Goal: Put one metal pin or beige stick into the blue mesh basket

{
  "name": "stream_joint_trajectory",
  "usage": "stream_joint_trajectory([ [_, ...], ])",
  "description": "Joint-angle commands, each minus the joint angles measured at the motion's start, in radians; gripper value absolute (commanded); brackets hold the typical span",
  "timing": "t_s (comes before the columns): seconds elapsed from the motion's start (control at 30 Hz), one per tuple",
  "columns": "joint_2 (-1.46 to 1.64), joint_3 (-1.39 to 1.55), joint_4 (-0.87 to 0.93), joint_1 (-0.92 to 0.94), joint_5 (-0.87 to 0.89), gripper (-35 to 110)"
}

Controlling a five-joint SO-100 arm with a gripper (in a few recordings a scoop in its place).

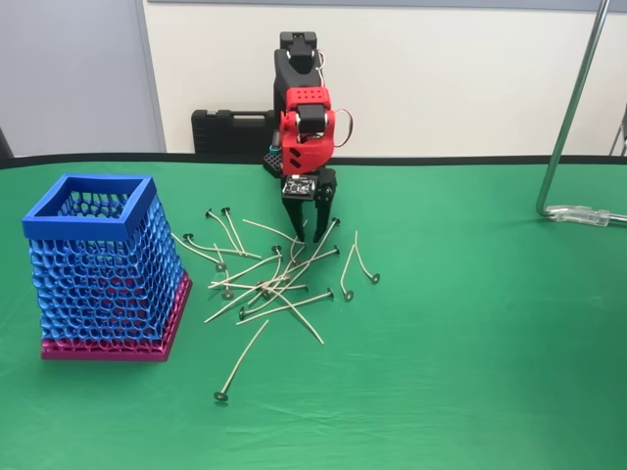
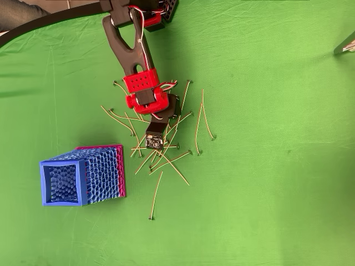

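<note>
My blue mesh basket stands upright on its pink base. At its three o'clock in the fixed view, thin beige sticks lie scattered flat.

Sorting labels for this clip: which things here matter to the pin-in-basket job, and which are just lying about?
Job: blue mesh basket, pile of sticks, claw open above the pile.
Bystanders: black case by the wall, metal stand, green cloth.

Bright, even light in both views; shadows faint and soft; focus sharp, without glare or blur.
</note>
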Motion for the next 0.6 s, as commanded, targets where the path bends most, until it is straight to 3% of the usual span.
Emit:
stream_joint_trajectory([
  [0.0,0.057,0.006,0.005,-0.003,0.005,15],
  [0.57,0.043,0.035,-0.009,0.006,-0.017,14],
])
